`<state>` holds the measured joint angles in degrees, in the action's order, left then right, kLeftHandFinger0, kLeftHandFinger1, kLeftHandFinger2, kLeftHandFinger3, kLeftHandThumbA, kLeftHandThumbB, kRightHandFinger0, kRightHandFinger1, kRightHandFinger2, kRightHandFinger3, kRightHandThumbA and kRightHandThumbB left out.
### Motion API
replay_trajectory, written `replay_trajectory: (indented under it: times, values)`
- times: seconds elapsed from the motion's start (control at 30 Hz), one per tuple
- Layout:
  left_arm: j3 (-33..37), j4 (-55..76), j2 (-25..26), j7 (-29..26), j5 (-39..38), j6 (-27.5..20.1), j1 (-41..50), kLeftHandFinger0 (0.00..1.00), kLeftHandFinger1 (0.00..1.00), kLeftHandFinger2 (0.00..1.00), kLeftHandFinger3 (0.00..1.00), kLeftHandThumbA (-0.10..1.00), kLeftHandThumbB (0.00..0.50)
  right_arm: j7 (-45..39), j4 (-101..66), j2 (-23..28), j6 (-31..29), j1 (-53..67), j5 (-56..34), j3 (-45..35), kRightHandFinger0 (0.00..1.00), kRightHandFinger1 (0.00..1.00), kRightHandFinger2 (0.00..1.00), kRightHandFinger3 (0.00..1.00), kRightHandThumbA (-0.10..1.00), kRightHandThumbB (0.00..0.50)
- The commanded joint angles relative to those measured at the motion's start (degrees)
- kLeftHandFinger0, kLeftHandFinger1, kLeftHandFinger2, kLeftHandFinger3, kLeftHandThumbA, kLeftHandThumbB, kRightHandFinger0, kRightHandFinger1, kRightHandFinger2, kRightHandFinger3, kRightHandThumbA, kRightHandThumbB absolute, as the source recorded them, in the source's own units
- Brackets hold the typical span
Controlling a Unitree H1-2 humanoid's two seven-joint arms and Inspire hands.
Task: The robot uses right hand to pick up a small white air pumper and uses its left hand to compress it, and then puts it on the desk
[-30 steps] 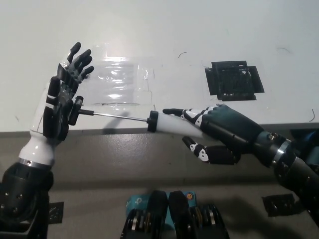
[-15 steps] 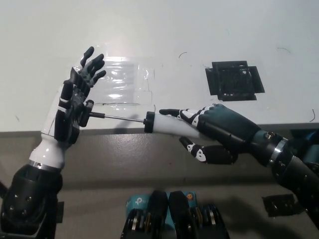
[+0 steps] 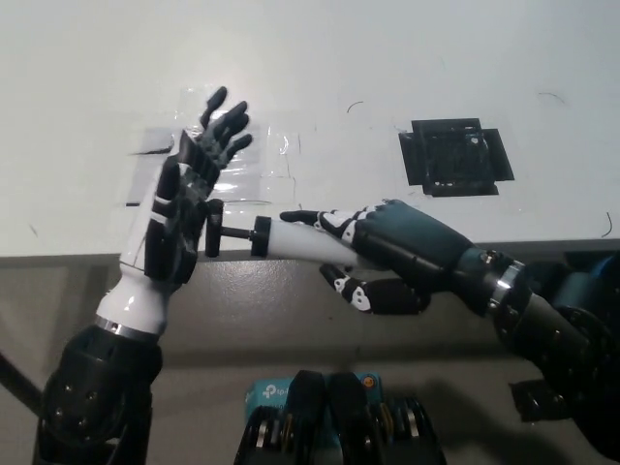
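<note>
While right hand (image 3: 387,257) grips air pumper (image 3: 291,237), left hand (image 3: 184,218), fingers spread, palm presses plunger.

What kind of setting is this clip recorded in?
Probably a lab or test bench: a plain white desk with a clear taped-down sheet and a black taped square marker, nothing household in view.

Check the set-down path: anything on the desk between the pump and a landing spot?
Nothing visible blocks it. The right robot hand holds the air pumper at the desk edge; the left robot hand presses its handle. Bare white surface lies just beyond; the black square patch sits off to the right.
</note>
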<state>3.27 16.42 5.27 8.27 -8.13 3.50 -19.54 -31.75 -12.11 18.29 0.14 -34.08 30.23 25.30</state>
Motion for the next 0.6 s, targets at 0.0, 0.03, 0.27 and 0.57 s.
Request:
replay_trajectory:
  times: [0.0,0.03,0.27,0.57]
  values:
    - [4.29,2.22,-2.37,2.22,0.34,0.29,-1.53,1.0,1.0,1.0,1.0,1.0,0.272,1.37,1.53,-3.26,-4.64,-4.38,0.48,1.71,0.0,0.34,0.66,0.56,-0.1,0.178]
    - [4.34,2.25,-2.45,2.13,0.45,0.29,-1.73,1.0,1.0,1.0,1.0,1.0,0.265,1.42,1.87,-3.41,-4.85,-4.72,0.3,1.7,0.0,0.34,0.65,0.55,-0.1,0.167]
    - [7.0,3.01,-3.08,1.86,2.7,0.51,-1.05,1.0,1.0,1.0,1.0,1.0,0.242,1.34,2.87,-3.43,-5.51,-5.51,1.07,2.38,0.34,0.43,0.46,0.53,-0.1,0.137]
    - [4.4,3.17,0.44,2.07,0.94,-0.95,0.47,1.0,1.0,1.0,1.0,1.0,0.241,1.12,1.73,-1.95,-3.41,-4.5,3.66,1.73,0.0,0.15,0.49,0.35,-0.1,0.177]
